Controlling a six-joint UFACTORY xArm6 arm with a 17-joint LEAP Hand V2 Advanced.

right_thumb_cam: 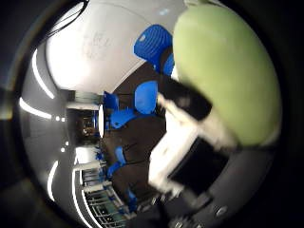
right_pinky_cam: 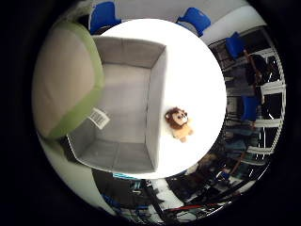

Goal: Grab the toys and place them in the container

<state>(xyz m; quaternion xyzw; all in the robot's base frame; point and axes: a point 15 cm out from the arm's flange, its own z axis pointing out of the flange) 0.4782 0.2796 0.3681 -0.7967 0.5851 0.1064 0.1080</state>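
Fingers [right_thumb_cam: 190, 118] of the hand [right_thumb_cam: 185, 156] curl against one green-and-beige plush toy [right_pinky_cam: 66, 80], held close to the palm above one grey fabric container [right_pinky_cam: 127, 113].

Hanging from this toy is one white tag [right_pinky_cam: 99, 117] with bar-like print too small to read. One lion toy [right_pinky_cam: 178, 123] lies on the round white table [right_pinky_cam: 193, 66], just beside the container's outer wall. Blue chairs [right_pinky_cam: 195, 19] ring the table; their exact count is unclear.
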